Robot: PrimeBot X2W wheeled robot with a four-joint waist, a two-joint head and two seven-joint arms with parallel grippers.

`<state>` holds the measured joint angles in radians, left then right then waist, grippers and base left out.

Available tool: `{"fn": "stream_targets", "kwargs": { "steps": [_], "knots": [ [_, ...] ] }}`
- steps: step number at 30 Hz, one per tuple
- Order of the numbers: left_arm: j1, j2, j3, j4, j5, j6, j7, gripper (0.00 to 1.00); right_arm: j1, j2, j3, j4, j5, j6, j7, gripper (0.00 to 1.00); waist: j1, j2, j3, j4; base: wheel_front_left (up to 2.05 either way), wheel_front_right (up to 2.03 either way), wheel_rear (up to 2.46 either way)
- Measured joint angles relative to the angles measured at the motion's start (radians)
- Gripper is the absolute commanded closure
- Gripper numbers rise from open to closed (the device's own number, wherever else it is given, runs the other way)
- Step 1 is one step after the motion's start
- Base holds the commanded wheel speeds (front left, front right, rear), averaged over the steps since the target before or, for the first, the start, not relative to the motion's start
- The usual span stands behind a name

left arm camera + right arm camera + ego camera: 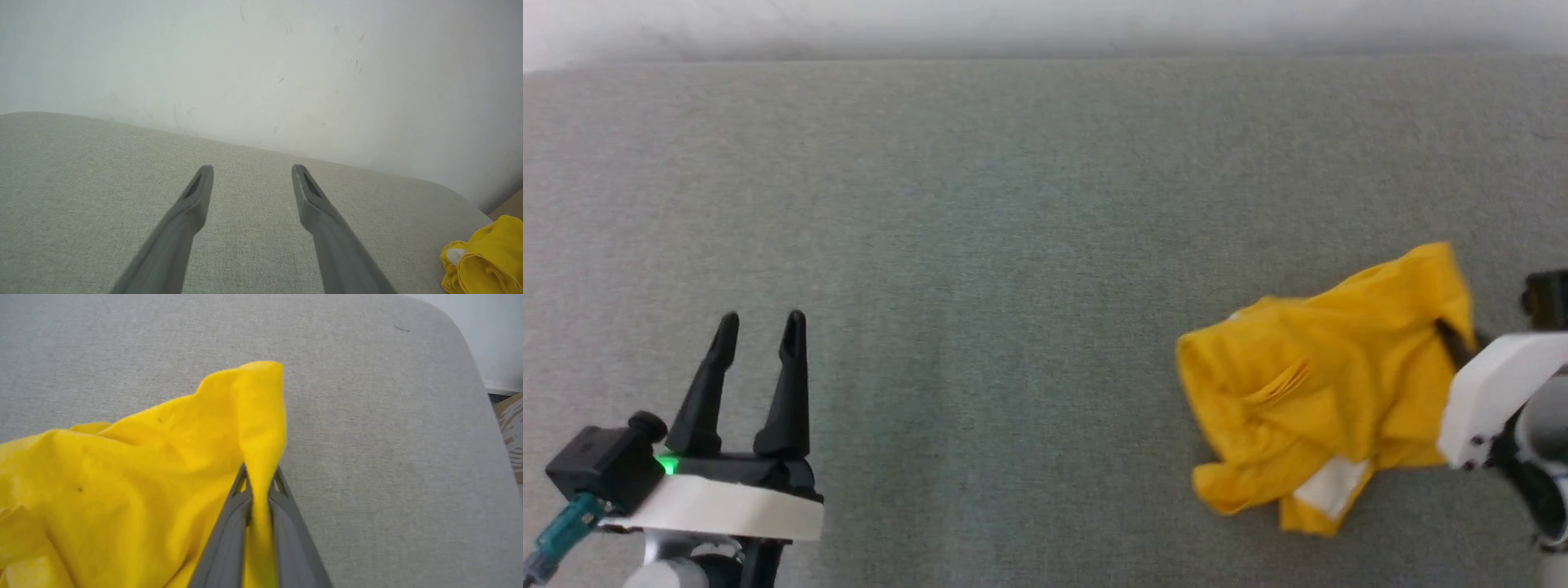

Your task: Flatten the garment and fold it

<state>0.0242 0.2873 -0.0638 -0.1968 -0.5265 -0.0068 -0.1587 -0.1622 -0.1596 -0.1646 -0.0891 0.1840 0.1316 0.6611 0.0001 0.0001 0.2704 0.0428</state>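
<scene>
The garment (1323, 384) is a crumpled bright yellow T-shirt lying at the right of the grey padded surface, with a white patch showing at its lower edge. My right gripper (260, 477) is shut on a raised fold of the yellow cloth at the garment's right side; in the head view its dark fingers (1454, 343) are mostly covered by the fabric. My left gripper (760, 327) stands open far to the left, nothing between its fingers. The garment (486, 261) appears at the lower right corner of the left wrist view, well away from the left gripper (252, 169).
The grey fabric surface (1013, 245) runs wide between the two arms. A pale wall (261, 61) rises behind its far edge. The surface's rounded right end (470, 355) drops off beside a patterned cardboard box.
</scene>
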Motion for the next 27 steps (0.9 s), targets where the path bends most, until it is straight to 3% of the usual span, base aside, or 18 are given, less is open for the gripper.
{"fn": "stream_targets", "kwargs": {
  "steps": [19,27],
  "knots": [
    [-0.151,0.091,0.030,-0.117,0.021,-0.010,0.027,0.00,-0.164,-0.296,-0.167,0.021,-0.138,0.000,0.077,1.00,0.0002,0.0000,0.232,-0.119,0.00,0.00,0.00],
    [-0.179,0.119,0.055,-0.143,0.045,-0.011,-0.005,0.00,-0.201,-0.301,-0.199,0.082,-0.169,0.000,0.006,1.00,0.0001,0.0000,0.325,-0.145,0.00,0.00,0.00]
  ]
}}
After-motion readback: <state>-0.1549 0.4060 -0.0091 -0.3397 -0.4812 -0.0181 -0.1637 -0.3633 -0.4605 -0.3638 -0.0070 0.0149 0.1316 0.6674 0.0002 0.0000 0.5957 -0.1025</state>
